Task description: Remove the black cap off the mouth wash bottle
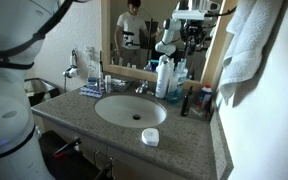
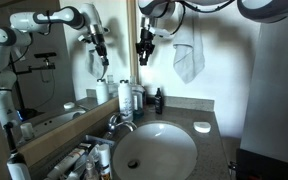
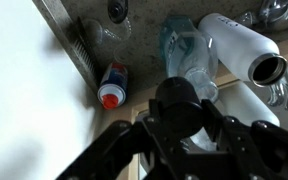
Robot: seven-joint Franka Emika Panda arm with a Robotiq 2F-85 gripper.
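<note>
1. While the jaws hang high in front of the mirror [image 2: 54, 70], they point down over the cluster of bottles at the back of the surface [image 2: 216, 140], well clear of them in both exterior views.
2. The jaws are partly closed, around the black cap. The exterior views show them small, and the wrist view gives dark linkage around the round black cap.
3. The mouth wash bottle [image 2: 158, 100] stands upright on the surface near the back wall. It is just beside the taller bottles, on their side toward the hanging towel [image 2: 187, 60].
4. Its top is clear and uncapped, and the black cap is held in the jaws.
5. In the wrist view a white bottle [image 3: 234, 50] and a blue bottle [image 3: 189, 55] sit side by side below the jaws. A red-topped container [image 3: 111, 92] stands apart from them.
6. A white round dish [image 2: 202, 127] rests on the surface just beside the sink [image 2: 174, 140], and the faucet [image 2: 119, 122] stands in front of the tall bottles.
</note>
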